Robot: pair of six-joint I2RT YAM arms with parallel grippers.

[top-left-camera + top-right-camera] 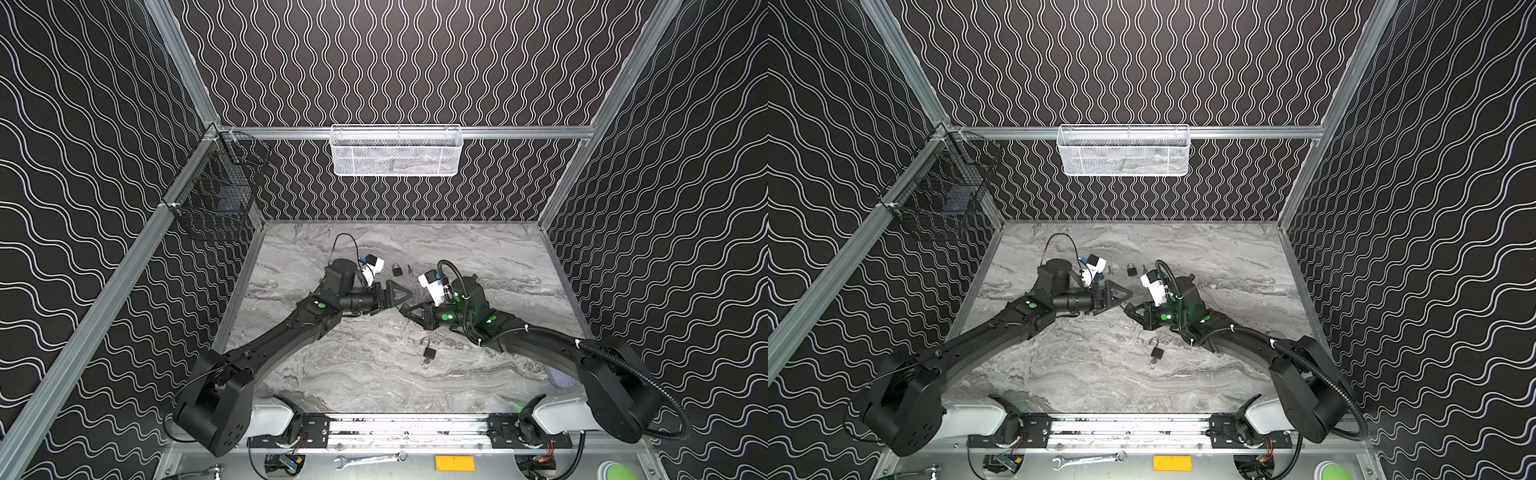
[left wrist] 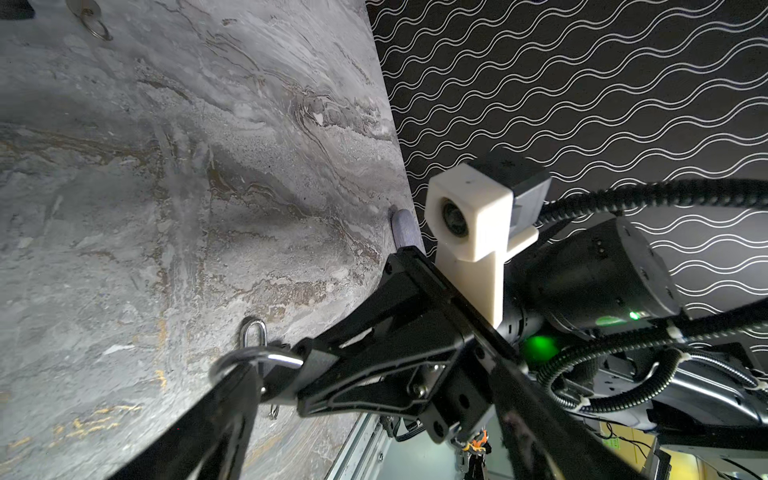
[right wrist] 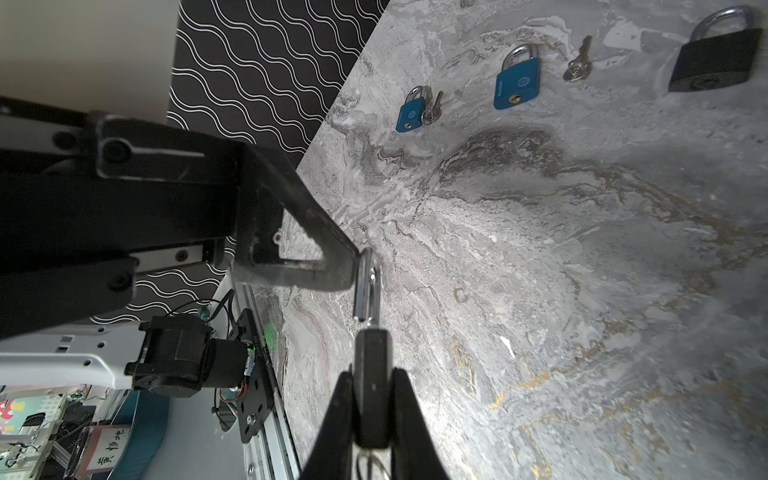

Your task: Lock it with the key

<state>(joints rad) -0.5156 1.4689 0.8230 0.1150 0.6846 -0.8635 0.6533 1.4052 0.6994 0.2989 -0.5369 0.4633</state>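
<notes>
Holding black padlock by body with clenched right pincer; likely dense, rigid, slippery. Touching shackle with released left pincer.

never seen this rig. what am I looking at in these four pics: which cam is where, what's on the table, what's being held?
Two black robot arms work over a marble-look table, and each ends in a two-finger gripper. The two wide pictures come from one overhead stereo camera, so they show nearly the same view. The two close-ups come from cameras on the arms' wrists.

The right gripper is shut on a black padlock whose shackle is open. The left gripper is open, with one finger right at that shackle.

Loose on the table are a large blue padlock, a small blue padlock, a key and a far black padlock. Nearer the arms' bases lies a near black padlock with its shackle open and a key ring at its bottom.
</notes>
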